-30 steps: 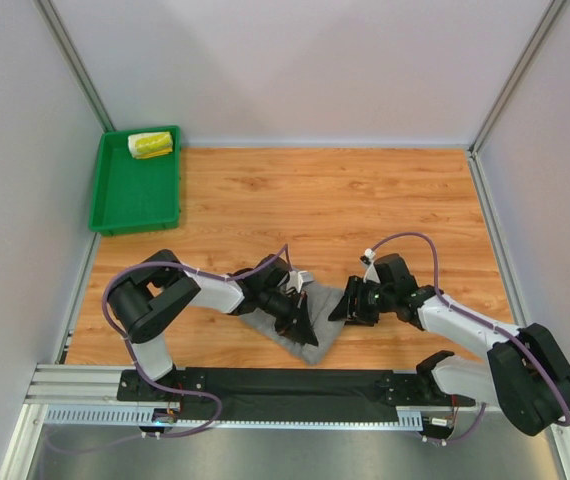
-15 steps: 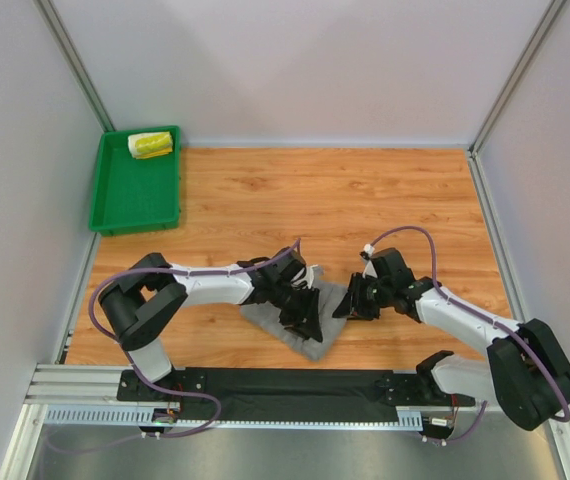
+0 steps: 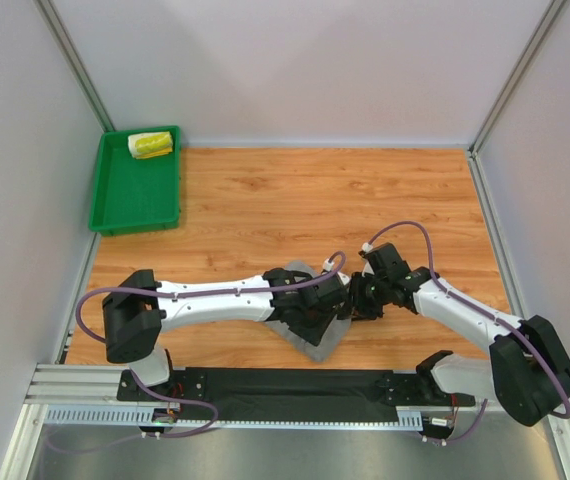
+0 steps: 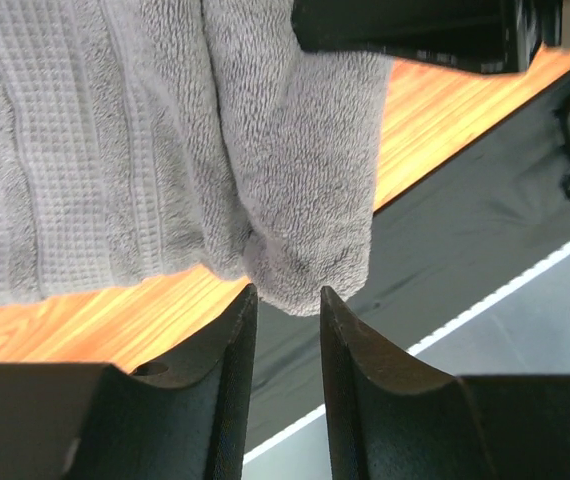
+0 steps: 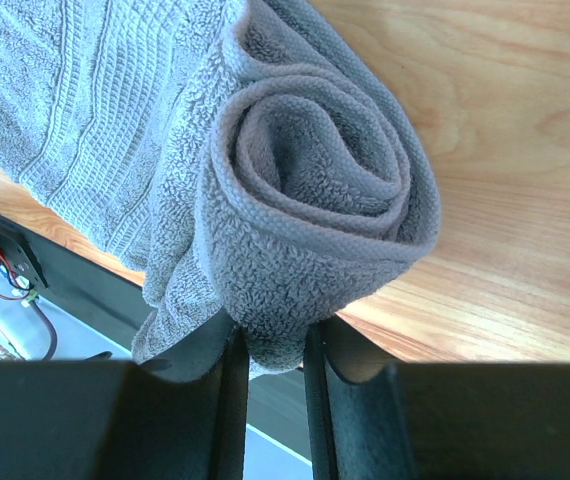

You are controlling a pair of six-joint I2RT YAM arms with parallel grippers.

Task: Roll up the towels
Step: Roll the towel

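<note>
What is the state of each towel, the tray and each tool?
grey towel: partly rolled, one end a spiral, the rest unrolled.
printed towel: rolled up.
green tray: holds that towel at its far end.
left tool: open, holding nothing.
right tool: shut on the grey towel's rolled end.

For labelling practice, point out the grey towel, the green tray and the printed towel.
grey towel [image 5: 315,160]: right wrist view, spiral centre.
green tray [image 3: 130,200]: top external view, bare floor.
printed towel [image 3: 151,145]: top external view, its middle.
</note>
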